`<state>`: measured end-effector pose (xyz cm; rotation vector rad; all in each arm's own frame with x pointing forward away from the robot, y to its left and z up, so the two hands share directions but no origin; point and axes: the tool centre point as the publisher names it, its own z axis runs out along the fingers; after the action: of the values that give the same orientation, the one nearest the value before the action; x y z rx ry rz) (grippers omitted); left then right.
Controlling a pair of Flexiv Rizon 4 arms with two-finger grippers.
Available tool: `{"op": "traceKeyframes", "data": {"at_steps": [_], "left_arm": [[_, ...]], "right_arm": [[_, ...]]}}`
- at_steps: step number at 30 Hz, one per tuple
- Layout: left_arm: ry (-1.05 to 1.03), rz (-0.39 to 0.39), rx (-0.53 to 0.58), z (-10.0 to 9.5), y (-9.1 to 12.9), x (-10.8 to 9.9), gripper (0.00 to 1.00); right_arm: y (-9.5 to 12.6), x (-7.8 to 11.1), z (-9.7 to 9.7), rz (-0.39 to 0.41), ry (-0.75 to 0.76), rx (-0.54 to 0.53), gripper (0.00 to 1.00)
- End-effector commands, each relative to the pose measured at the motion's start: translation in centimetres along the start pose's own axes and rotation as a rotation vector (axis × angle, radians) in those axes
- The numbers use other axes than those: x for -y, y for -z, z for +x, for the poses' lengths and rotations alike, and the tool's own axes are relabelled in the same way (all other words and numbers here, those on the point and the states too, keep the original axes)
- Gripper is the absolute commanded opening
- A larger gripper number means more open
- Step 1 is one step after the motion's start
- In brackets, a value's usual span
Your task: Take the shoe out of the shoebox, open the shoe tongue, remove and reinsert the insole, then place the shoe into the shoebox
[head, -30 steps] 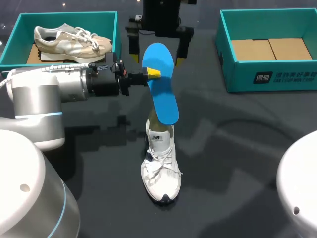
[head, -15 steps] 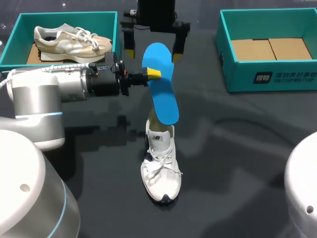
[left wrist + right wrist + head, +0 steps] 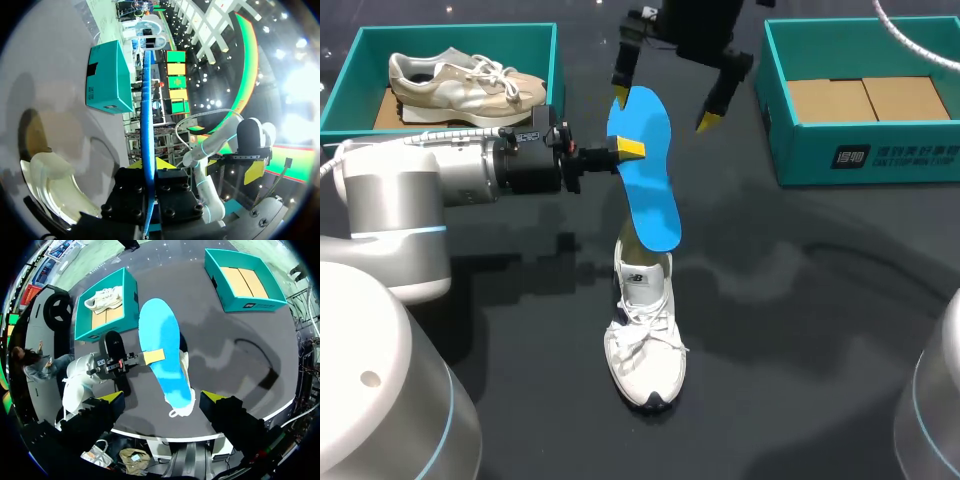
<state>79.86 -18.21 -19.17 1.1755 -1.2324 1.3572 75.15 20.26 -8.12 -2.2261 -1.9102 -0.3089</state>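
A blue insole (image 3: 646,175) hangs tilted in the air, its lower end just over the heel of a white shoe (image 3: 645,335) standing on the dark table. My left gripper (image 3: 628,149) is shut on the insole's edge near its upper end. In the left wrist view the insole (image 3: 146,115) runs edge-on between the yellow tips, with the white shoe (image 3: 50,177) below. My right gripper (image 3: 665,108) hovers open above the insole's top end, touching nothing. From the right wrist, the insole (image 3: 162,347) lies ahead of the open gripper (image 3: 162,397), over the shoe (image 3: 181,407).
A teal shoebox (image 3: 556,70) at the back left holds a beige shoe (image 3: 465,80). A second teal shoebox (image 3: 880,155) at the back right shows only its cardboard floor. Both boxes also show in the right wrist view.
My right gripper has lifted, swung to the right and turned, still open. The left arm, insole and white shoe have not moved.
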Motion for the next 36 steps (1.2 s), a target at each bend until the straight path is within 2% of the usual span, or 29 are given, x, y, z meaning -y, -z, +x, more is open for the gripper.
{"op": "traceKeyframes", "data": {"at_steps": [1, 13, 21, 27, 32, 36], "left_arm": [[0.0, 0.002, 0.0, 0.0, 0.0, -0.1, 0.0], [0.0, 0.002, 0.0, 0.0, 0.0, -0.1, 0.0], [0.0, 0.002, 0.0, 0.0, 0.0, -0.1, 0.0], [0.0, 0.002, 0.0, 0.0, 0.0, -0.1, 0.0], [0.0, 0.002, 0.0, 0.0, 0.0, -0.1, 0.0], [0.0, 0.002, 0.0, 0.0, 0.0, -0.1, 0.0]], "right_arm": [[-0.5, -0.5, -1.7, 0.01, -0.023, -0.384, 1.0], [-1.1, -0.7, -4.5, -0.019, -0.015, -0.692, 1.0], [-3.2, -1.8, -6.2, 0.056, -0.048, -0.886, 1.0], [-4.5, -2.2, -6.2, 0.073, -0.055, -0.946, 1.0], [-5.0, -2.3, -6.3, 0.079, -0.067, -0.938, 1.0], [-5.9, -2.3, -6.7, 0.081, -0.07, -0.977, 1.0]]}}
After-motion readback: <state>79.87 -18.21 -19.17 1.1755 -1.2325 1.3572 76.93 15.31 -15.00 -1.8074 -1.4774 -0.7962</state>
